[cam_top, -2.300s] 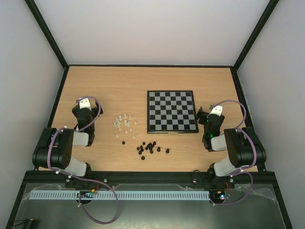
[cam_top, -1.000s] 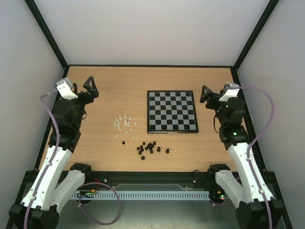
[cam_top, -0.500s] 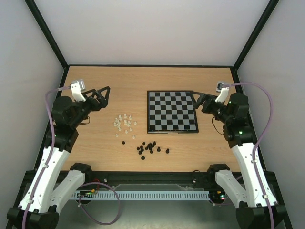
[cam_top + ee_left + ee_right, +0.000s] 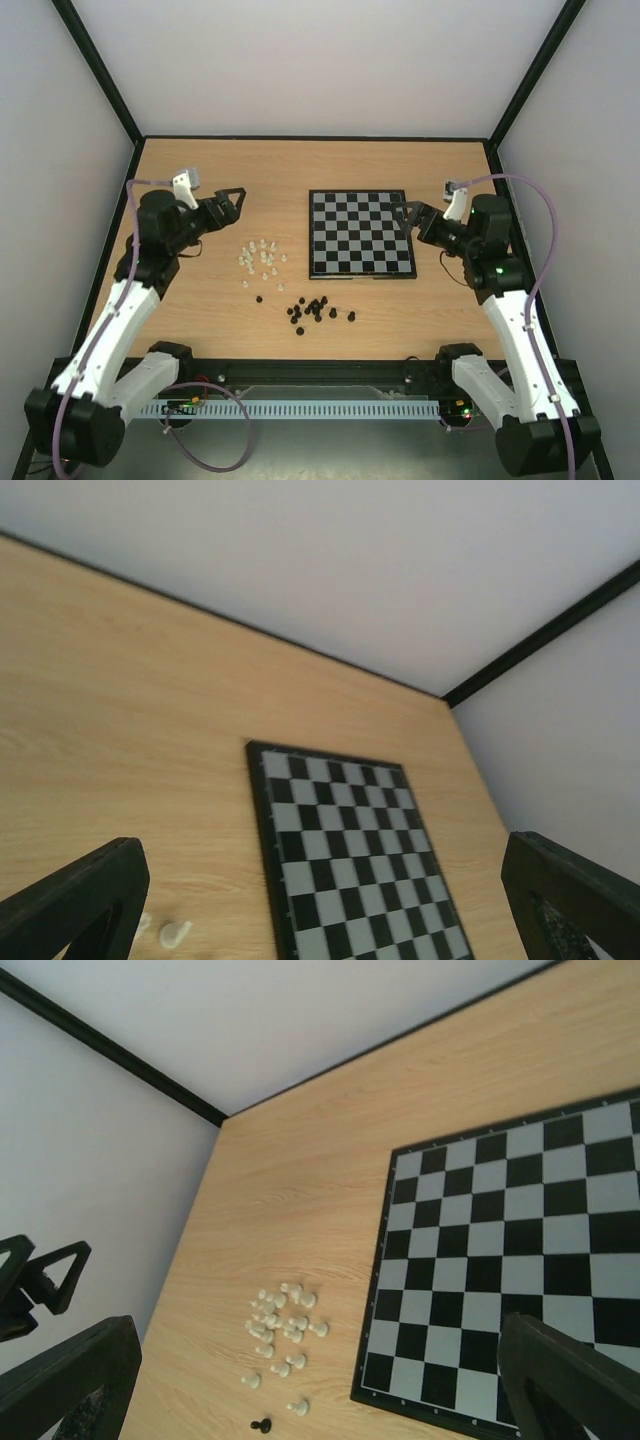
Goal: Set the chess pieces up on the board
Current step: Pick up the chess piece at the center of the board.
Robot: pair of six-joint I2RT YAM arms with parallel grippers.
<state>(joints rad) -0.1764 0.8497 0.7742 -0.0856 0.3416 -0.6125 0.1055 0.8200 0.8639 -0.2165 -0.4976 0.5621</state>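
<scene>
Chess pieces (image 4: 262,257) are clustered left and in front of the board (image 4: 361,234), none placed; left gripper (image 4: 237,203) and right gripper (image 4: 406,217) are spread for picking.

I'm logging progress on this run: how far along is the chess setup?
Done: nothing; the board holds no pieces. In hand: nothing; the left tool and right tool are both open and empty, one on either side of the board. Left: all the chess pieces; the white ones lie clustered on the table left of the board, near the black pieces.
</scene>
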